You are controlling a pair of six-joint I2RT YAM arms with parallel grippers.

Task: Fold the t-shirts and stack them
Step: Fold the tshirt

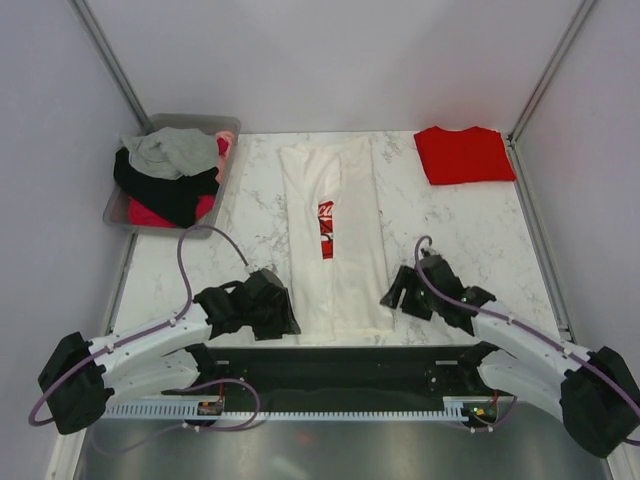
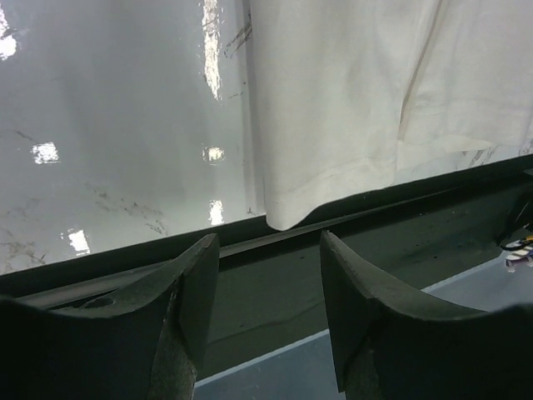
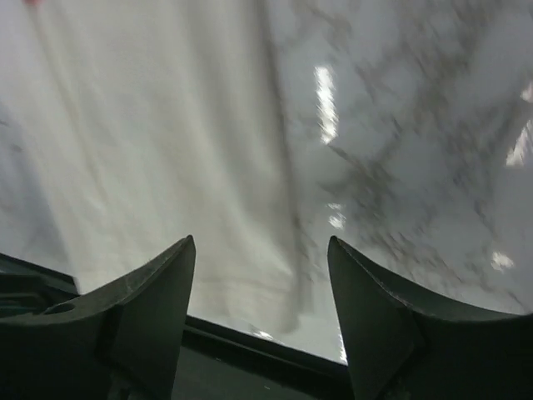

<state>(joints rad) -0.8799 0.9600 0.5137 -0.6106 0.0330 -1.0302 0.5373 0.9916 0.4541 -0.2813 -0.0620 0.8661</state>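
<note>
The cream-white t-shirt (image 1: 335, 240) lies in a long narrow strip down the middle of the table, sides folded in, a bit of its red print (image 1: 326, 229) showing. The red t-shirt (image 1: 463, 154) lies folded at the far right. My left gripper (image 1: 283, 320) is open and empty at the strip's near left corner; the left wrist view shows that hem corner (image 2: 287, 212) just beyond the fingertips. My right gripper (image 1: 392, 296) is open and empty at the near right corner; the cloth (image 3: 166, 183) shows in the right wrist view.
A grey tray (image 1: 117, 205) at the far left holds a heap of grey, black and pink clothes (image 1: 170, 175). The table's near edge has a dark rail (image 1: 340, 375). Metal frame posts stand at both back corners.
</note>
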